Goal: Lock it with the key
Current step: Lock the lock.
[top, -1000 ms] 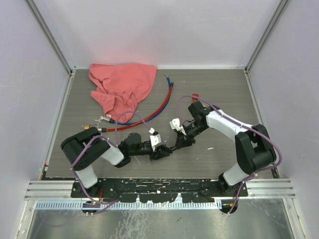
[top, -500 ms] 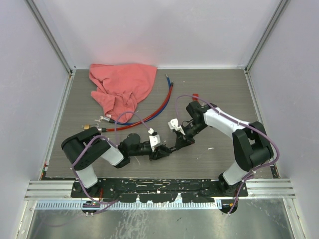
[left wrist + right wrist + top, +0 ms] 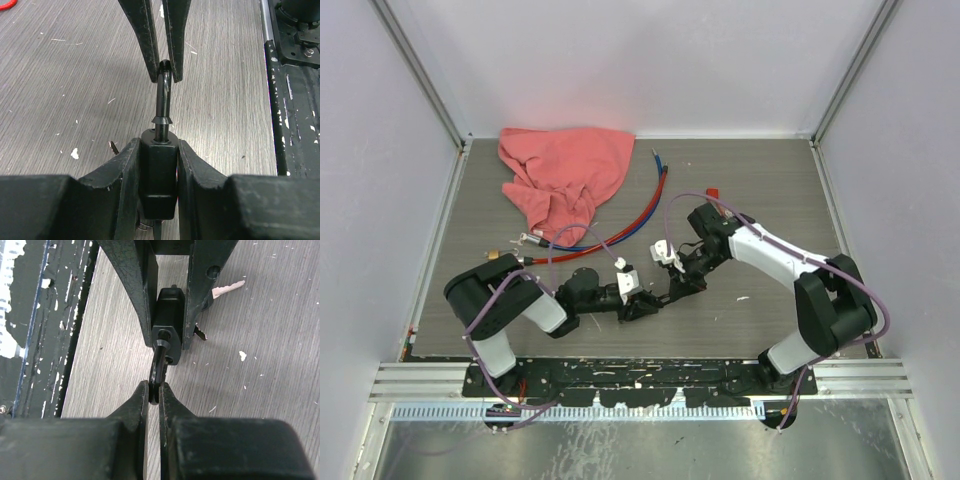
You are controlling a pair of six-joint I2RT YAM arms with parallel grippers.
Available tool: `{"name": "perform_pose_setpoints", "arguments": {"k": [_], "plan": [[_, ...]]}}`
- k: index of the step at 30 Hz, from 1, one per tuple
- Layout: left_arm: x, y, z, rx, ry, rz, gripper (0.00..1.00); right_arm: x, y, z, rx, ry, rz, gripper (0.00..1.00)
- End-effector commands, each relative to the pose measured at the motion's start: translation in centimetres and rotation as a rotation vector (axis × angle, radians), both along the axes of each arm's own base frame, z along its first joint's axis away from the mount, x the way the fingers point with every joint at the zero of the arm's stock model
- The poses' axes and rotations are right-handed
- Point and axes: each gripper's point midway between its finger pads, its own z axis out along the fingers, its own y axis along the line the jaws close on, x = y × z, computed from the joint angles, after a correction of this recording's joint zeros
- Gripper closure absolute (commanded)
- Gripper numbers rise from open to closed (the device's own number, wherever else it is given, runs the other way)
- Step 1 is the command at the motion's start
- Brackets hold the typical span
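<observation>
1. Left fingers (image 3: pixel 125 170) are clamped tight on the black padlock (image 3: pixel 159 175) body, low over the desk (image 3: pixel 770 190).
2. Right fingers (image 3: pixel 137 400) are pinched shut on the padlock's shackle (image 3: pixel 162 95).
3. A key (image 3: pixel 227 289) hangs just beside the padlock.
4. Farther back lie red and blue cables (image 3: pixel 663 180), then a pink cloth (image 3: pixel 565 175).

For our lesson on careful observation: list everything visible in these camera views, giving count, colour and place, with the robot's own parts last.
cloth: one, pink-red, crumpled at the table's far left.
cables: two, red and blue, curving beside the cloth.
small part: one, red, beyond the right arm.
padlock: one, black, held between both grippers.
key: one, silver, beside the padlock, partly hidden.
table: one, grey wood-grain.
left gripper: one, black, clamping the padlock's body.
right gripper: one, black, pinching the shackle.
</observation>
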Motion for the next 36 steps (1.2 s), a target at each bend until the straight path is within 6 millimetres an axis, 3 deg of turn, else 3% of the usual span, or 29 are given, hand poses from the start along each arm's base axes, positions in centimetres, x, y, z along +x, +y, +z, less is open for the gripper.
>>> {"name": "perform_pose_setpoints", "arguments": {"k": [1,13,18,26,36], "plan": [[0.1,2.3,-5.5,0.180,0.080,0.073,1.00,0.6,2.9,-0.7,0.071,-0.086,0.013,0.99],[-0.4,2.3,-5.9,0.185,0.099,0.057,1.00,0.0,3.3,-0.8,0.076,-0.091,0.040,0.99],[-0.4,2.3,-6.1,0.188,0.102,0.054,1.00,-1.4,3.6,-0.7,0.093,-0.056,0.086,0.99],[-0.2,2.6,-6.8,0.192,0.099,0.077,1.00,-3.3,4.9,-1.5,0.077,0.011,0.136,0.99],[-0.1,2.4,-7.6,0.173,0.101,0.080,1.00,-4.2,5.9,-2.8,0.080,0.080,0.105,0.99]]}}
